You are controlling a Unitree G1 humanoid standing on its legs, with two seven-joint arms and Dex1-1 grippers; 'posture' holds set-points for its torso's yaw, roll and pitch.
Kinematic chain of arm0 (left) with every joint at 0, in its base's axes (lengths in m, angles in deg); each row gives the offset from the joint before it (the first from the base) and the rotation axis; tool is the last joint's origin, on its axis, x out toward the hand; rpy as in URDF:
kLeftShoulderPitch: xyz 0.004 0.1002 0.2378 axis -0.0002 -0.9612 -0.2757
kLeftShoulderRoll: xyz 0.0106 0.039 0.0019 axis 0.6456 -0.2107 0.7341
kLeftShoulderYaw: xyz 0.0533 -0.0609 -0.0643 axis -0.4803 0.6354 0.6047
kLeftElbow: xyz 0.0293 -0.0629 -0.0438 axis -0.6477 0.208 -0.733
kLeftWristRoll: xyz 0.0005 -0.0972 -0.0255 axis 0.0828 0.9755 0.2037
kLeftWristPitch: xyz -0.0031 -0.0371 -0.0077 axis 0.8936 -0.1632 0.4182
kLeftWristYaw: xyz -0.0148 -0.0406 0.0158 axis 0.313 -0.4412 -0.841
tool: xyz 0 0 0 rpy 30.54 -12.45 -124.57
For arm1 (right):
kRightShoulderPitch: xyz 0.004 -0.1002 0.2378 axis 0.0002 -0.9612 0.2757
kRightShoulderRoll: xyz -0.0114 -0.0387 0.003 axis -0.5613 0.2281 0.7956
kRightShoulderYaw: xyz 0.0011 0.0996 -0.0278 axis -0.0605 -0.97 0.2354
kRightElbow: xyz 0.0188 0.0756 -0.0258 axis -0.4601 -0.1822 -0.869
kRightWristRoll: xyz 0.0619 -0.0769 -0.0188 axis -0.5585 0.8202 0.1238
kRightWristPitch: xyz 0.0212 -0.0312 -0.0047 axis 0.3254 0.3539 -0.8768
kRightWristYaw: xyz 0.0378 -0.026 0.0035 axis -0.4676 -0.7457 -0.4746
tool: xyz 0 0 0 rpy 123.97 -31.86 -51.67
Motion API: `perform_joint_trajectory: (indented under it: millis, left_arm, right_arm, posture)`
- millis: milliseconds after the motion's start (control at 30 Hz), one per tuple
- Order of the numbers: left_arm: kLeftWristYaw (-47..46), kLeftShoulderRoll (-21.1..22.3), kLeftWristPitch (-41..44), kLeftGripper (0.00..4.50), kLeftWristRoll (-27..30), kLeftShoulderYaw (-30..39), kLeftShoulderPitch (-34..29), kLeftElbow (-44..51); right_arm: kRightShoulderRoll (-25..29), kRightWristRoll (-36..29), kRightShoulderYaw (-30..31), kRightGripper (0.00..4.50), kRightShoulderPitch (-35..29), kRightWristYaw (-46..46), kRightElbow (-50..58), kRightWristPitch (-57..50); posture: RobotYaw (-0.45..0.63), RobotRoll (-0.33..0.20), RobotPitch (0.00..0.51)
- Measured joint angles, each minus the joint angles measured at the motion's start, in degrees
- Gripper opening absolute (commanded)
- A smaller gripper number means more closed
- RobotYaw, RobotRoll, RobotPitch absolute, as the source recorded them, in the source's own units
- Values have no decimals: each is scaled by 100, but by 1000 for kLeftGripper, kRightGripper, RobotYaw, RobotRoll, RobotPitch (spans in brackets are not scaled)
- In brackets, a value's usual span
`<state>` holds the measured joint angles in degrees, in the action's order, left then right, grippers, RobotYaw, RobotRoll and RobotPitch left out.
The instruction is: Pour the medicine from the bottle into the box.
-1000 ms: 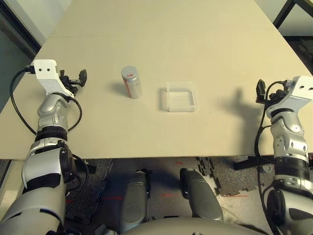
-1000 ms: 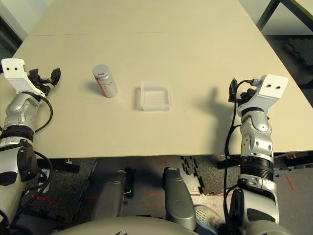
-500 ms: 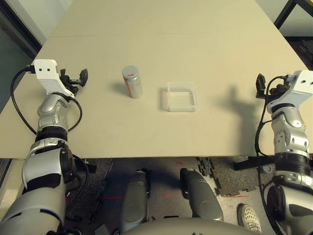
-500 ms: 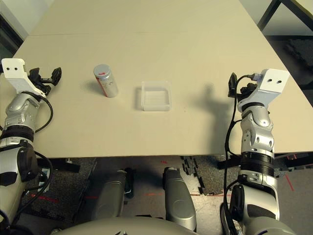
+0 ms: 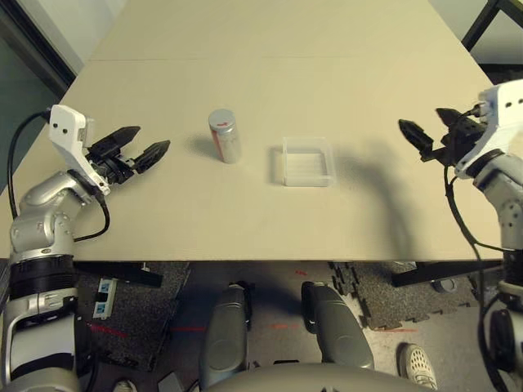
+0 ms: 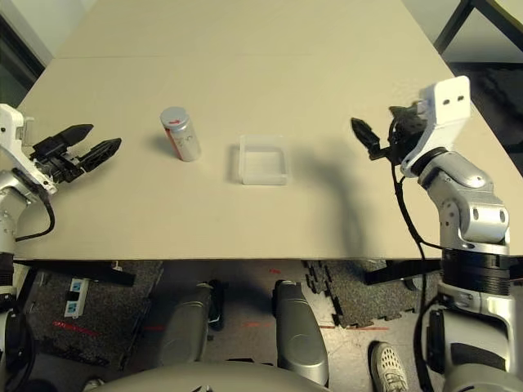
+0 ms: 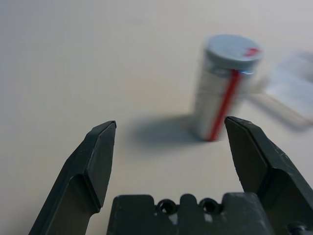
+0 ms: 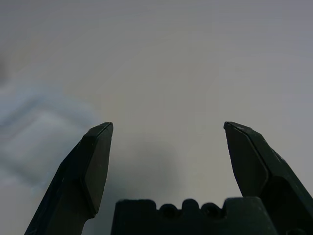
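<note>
Both arms have swung inward since a second ago; jaws now point across the table. Left gripper (image 5: 136,149) is spread wide and empty, aimed at the bottle (image 5: 224,135), which stands upright just ahead, capped. Right gripper (image 5: 431,131), also agape, is farther off, past the box (image 5: 307,161). Left is nearer.

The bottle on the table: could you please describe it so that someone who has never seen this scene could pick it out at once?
On the wide beige table, look near the middle, between the robot's two arms. The bottle stands upright just left of the clear box, apart from it. It is the silver-grey cylinder with a red-and-white label and a flat grey cap, whereas its neighbour is a shallow, see-through square tray.
</note>
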<state>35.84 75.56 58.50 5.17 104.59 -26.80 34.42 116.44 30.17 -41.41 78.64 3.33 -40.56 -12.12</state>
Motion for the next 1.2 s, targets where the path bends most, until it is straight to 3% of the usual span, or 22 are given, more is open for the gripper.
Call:
perform_joint_trajectory:
  millis: [400,1200]
  left_arm:
    - [127,-448,-212,4443,-330,-656,917,-710]
    - [204,-1274,-1568,4443,-1182,-1090,1512,-2653]
  right_arm:
    - [-81,-233,218,4500,30,-3,772,-754]
    - [-106,-674,606,4500,377,66,1503,-1484]
  posture:
    - [-156,0,186]
    - [-199,0,192]
